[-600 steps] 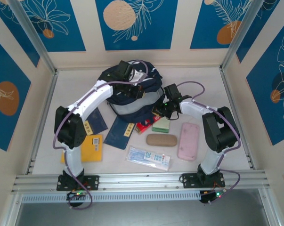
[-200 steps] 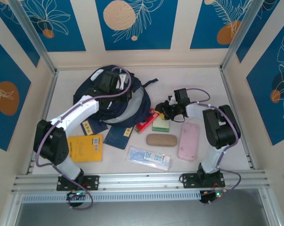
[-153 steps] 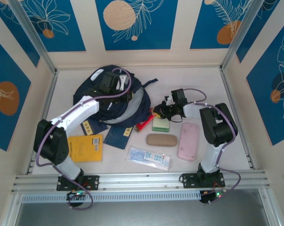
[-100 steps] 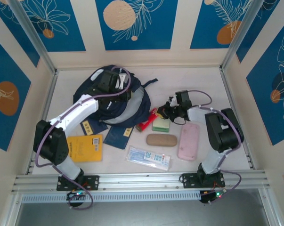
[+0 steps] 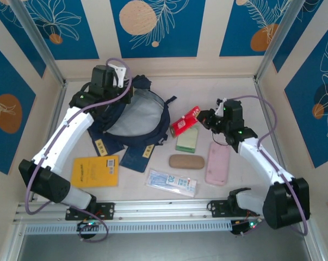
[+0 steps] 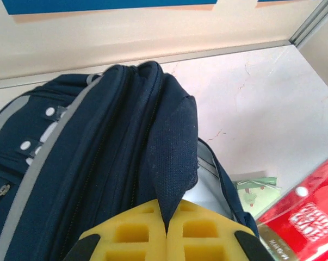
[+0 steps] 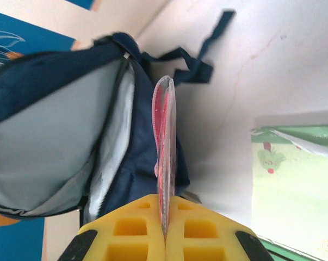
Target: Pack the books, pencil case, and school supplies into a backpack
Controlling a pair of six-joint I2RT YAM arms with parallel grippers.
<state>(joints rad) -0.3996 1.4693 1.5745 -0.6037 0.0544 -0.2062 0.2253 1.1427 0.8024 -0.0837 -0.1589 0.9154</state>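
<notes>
The right claw (image 7: 165,220) is pressed shut on the red box (image 7: 165,141), gripping its lower edge so the box stands edge-on ahead of the fingers. Just to that claw's right the pale green pad (image 7: 294,179) lies flat on the table (image 5: 234,89); to its left the backpack (image 5: 136,111) gapes, grey lining showing. The left claw (image 6: 166,228) pinches a fold of the backpack's navy rim at the far side of the opening. Nearer the arm bases than this claw lie two navy books (image 5: 106,145), an orange-yellow book (image 5: 96,171) and a clear packet (image 5: 172,182)
</notes>
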